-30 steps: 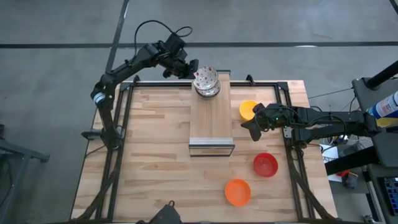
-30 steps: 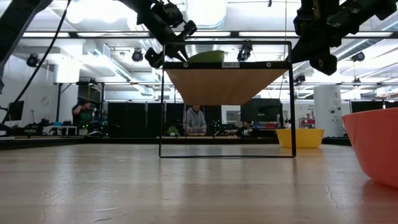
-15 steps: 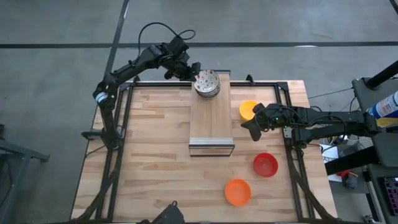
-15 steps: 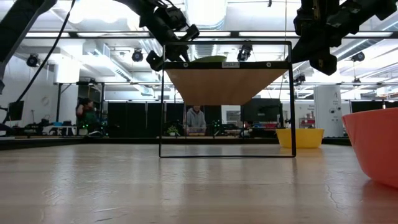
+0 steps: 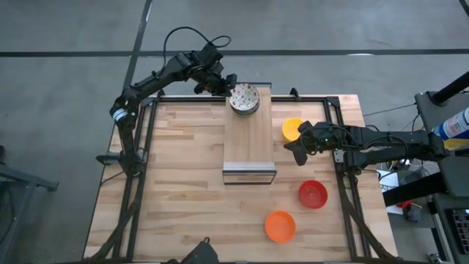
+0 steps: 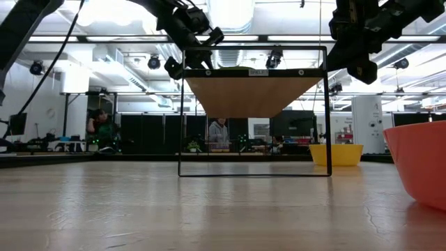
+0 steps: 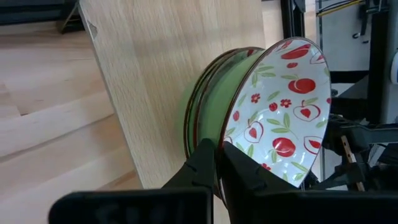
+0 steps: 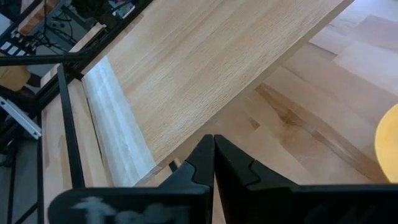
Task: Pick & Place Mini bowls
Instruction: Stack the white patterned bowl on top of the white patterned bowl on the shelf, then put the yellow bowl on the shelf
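Observation:
Three white mini bowls with red and green print sit nested in a stack (image 5: 244, 97) on the far end of the long wooden board (image 5: 249, 139). My left gripper (image 5: 226, 82) is at the stack's left side, just beginning to open on the top bowl (image 7: 283, 106). The yellow bowl (image 5: 292, 130) rests on the table right of the board. The red bowl (image 5: 313, 194) and the orange bowl (image 5: 280, 226) rest nearer the table's near right corner. My right gripper (image 5: 297, 152) is shut and hangs over the table between the board and the yellow bowl, touching nothing. My left gripper pinches the top speckled bowl's rim (image 7: 221, 144) on the side toward the table's left, with one finger (image 7: 239, 169) on the printed inside and the other (image 7: 205, 160) on the green outside. The fingers come from the table's far left. The bowl sits tilted on the stack below it.
The board stands raised on a black wire frame (image 6: 252, 111), well above the tabletop. Black rails (image 5: 150, 139) run along the table's left and right sides. Bare wood (image 5: 183, 183) lies left of the board. People stand in the room far behind the table.
The top speckled bowl, which was tilted above the stack a second ago, has come down and sits still tilted on the stack. My left gripper has lowered slightly with it and begun to open slightly on the rim.

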### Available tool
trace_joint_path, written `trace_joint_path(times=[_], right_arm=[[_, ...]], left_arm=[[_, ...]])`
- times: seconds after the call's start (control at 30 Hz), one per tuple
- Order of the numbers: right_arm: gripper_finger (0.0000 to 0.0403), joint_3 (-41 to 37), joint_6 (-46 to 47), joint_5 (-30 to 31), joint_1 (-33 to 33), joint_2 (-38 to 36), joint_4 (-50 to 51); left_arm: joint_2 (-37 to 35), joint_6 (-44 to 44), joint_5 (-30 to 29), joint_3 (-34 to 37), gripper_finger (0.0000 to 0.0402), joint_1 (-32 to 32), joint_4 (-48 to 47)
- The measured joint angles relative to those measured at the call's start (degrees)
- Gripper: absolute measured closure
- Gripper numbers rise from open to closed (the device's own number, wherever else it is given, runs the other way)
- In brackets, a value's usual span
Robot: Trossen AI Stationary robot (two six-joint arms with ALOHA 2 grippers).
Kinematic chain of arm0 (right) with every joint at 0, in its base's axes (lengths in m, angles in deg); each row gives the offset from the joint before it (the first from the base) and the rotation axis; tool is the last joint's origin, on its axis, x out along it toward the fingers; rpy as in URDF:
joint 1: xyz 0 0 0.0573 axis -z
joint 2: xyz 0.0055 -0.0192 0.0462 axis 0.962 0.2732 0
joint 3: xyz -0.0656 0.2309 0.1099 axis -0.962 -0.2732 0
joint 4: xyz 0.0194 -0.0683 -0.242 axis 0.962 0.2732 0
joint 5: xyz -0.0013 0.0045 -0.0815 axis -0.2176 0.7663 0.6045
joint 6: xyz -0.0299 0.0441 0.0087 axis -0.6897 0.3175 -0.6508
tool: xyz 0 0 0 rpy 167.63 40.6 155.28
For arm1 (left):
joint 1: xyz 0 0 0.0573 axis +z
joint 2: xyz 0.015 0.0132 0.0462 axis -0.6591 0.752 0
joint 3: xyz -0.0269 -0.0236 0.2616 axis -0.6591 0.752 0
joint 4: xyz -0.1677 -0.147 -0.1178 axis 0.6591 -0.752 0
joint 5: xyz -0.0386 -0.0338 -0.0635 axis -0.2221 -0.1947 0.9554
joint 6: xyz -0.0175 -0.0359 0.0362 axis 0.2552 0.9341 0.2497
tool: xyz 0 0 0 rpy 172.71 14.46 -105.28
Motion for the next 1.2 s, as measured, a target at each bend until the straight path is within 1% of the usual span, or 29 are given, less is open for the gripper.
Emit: trace_joint_path(times=[0.37, 0.73, 0.93, 1.07, 1.2], right_arm=[[0.0394, 0.0, 0.0, 0.0, 0.0, 0.0, 0.0], [0.0394, 0.0, -0.1, 0.0, 0.0, 0.0, 0.0], [0.0394, 0.0, 0.0, -0.1, 0.0, 0.0, 0.0], [0.0394, 0.0, 0.0, -0.1, 0.0, 0.0, 0.0], [0.0394, 0.0, 0.1, -0.2, 0.0, 0.0, 0.1]], left_arm=[[0.0, 2.0, -1.0, 0.0, 0.038, 0.0, 0.7], [0.0, 3.1, -0.6, 0.0, 0.0323, -0.1, 1.2], [-0.4, 4.3, 2.2, 0.0, 0.0317, -0.1, 1.6], [-1.1, 2.8, 7.9, 0.0, 0.0317, -0.2, 1.6], [-1.9, 0.7, 8.9, 0.0, 0.0317, -1.7, 1.6]])
